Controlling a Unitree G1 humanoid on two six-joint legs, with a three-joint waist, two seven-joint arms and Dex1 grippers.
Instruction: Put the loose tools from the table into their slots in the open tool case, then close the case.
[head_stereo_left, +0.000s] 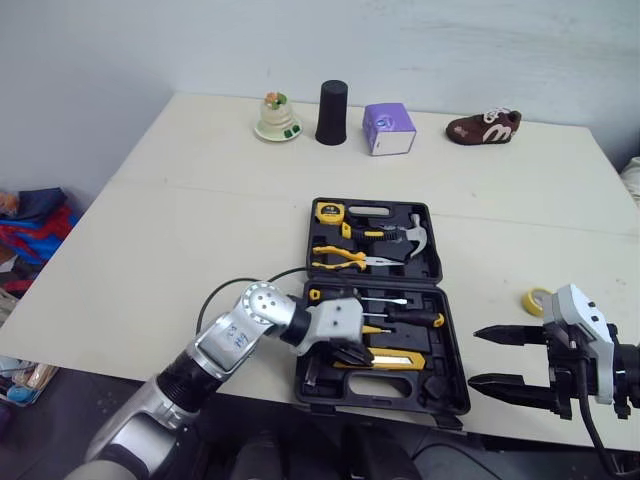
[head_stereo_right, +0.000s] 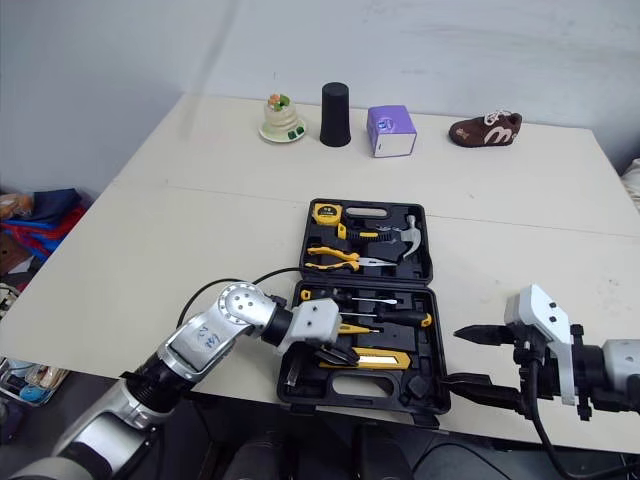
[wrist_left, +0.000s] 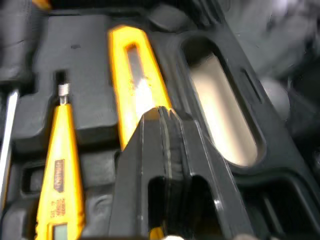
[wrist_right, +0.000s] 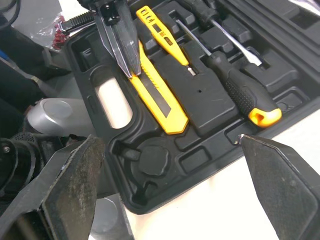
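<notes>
Seating the knife (wrist_right: 160, 102) seems the step in hand: the left tool (wrist_left: 161, 117), fingers together, presses its tips on it in the near half of the case (head_stereo_left: 376, 283), though whether it sits fully in its slot is hard to tell. The near half also holds a tester (wrist_right: 162, 35) and screwdrivers (wrist_right: 240, 90); the far half holds a tape measure (head_stereo_left: 329, 211), pliers (head_stereo_left: 345, 260) and a hammer (head_stereo_left: 410, 232). Next, I judge, the left tool must lift clear, while the right tool (head_stereo_left: 478, 357), fingers apart beside the case, could take the yellow roll (head_stereo_left: 537, 300) lying on the tabletop (head_stereo_left: 200, 220).
</notes>
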